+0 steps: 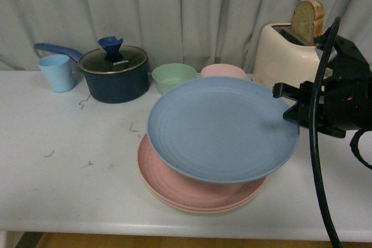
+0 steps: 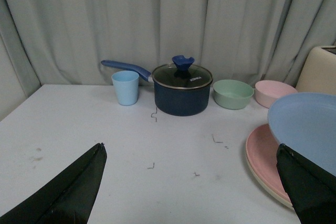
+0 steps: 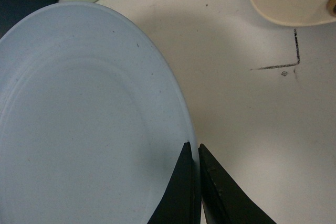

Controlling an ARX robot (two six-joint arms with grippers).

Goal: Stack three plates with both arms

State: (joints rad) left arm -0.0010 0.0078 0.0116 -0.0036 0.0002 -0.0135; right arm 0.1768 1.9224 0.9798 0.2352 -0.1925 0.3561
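The light blue plate [image 1: 224, 129] is held tilted, just above the pink plate [image 1: 168, 181]. The pink plate lies on the beige plate, of which only a thin rim [image 1: 200, 209] shows. My right gripper [image 1: 289, 104] is shut on the light blue plate's right rim; in the right wrist view its black fingers [image 3: 193, 145] pinch the edge of the plate [image 3: 84, 119]. My left gripper [image 2: 190, 148] is open and empty in front of the table, left of the stack. The left wrist view shows the pink plate [image 2: 262, 156] and the light blue plate [image 2: 310, 124] beside its right finger.
At the back stand a light blue cup [image 1: 57, 72], a dark blue lidded pot [image 1: 114, 74], a green bowl [image 1: 173, 76], a pink bowl [image 1: 223, 71] and a cream toaster [image 1: 288, 53] holding bread [image 1: 308, 20]. A black cable [image 1: 318, 143] hangs at the right.
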